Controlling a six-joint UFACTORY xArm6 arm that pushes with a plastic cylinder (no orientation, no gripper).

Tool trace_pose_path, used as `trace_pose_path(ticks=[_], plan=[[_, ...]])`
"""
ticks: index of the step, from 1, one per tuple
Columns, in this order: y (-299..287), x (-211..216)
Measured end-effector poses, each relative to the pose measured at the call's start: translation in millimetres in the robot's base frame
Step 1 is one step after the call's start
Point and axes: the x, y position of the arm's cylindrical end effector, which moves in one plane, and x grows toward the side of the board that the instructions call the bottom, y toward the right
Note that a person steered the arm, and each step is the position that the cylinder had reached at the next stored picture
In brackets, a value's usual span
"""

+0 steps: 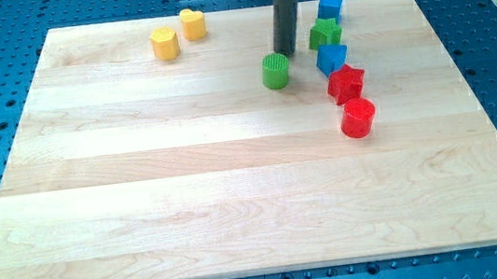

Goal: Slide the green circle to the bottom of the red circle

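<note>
The green circle (275, 71) stands on the wooden board (234, 179), towards the view's top, right of centre. The red circle (358, 118) stands to its lower right, well apart from it. My tip (284, 55) is the lower end of the dark rod and sits just above the green circle on its upper right side, touching it or nearly so.
A red star (346, 82) sits just above the red circle. A blue block (331, 57), a green star (325, 33) and a blue cube (331, 5) run up from it. Two yellow blocks (164, 44) (193, 24) stand at the top left.
</note>
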Motion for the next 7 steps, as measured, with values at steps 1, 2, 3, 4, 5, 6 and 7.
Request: trace_pose_path(ticks=[1,2,3,4,5,6,7], plan=[[2.6,116.9],[23.5,169.8],[6.1,97.2],[-45.4,111.4],[-17.5,184.2],[-10.4,188.4],[-61.8,217.6]])
